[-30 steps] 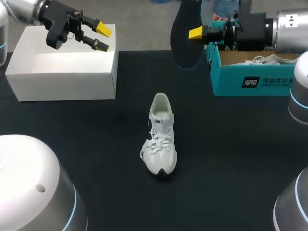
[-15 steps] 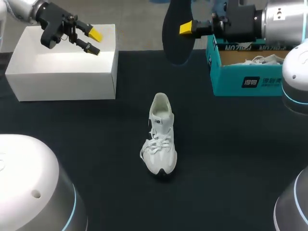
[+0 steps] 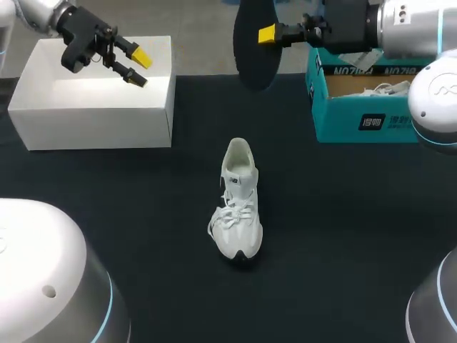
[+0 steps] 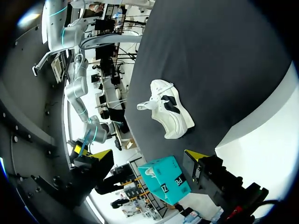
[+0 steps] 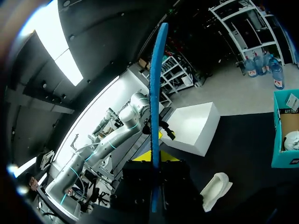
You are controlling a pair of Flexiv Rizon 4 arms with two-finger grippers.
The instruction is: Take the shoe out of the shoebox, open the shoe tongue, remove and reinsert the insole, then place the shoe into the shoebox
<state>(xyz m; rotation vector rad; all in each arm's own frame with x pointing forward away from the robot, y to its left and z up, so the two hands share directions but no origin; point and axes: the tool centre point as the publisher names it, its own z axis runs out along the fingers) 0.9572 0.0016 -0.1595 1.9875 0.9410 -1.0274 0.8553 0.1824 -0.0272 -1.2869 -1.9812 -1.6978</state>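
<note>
Sitting upright on its sole in the middle of the table, the shoe pointed its toe toward the near edge, laces tied, out of both boxes. Left gripper hung above the white box at the far left, fingers spread apart, nothing in them. Right gripper sat high over the far edge, clamped on the dark insole, which hung edge-down well apart from the shoe. Shoebox stood at the far right, open, something white inside, too small to tell what. Left wrist view: left gripper was wide open and empty, the shoe lay well ahead on the table, the shoebox was off to one side of the shoe, and the white box was just under one finger. Right wrist view: right gripper pinched the insole from both sides, seen edge-on as a thin blue strip standing up ahead of the fingers; past it were the white box, the left gripper over it, the shoe down on the table, and the shoebox off to the side.
</note>
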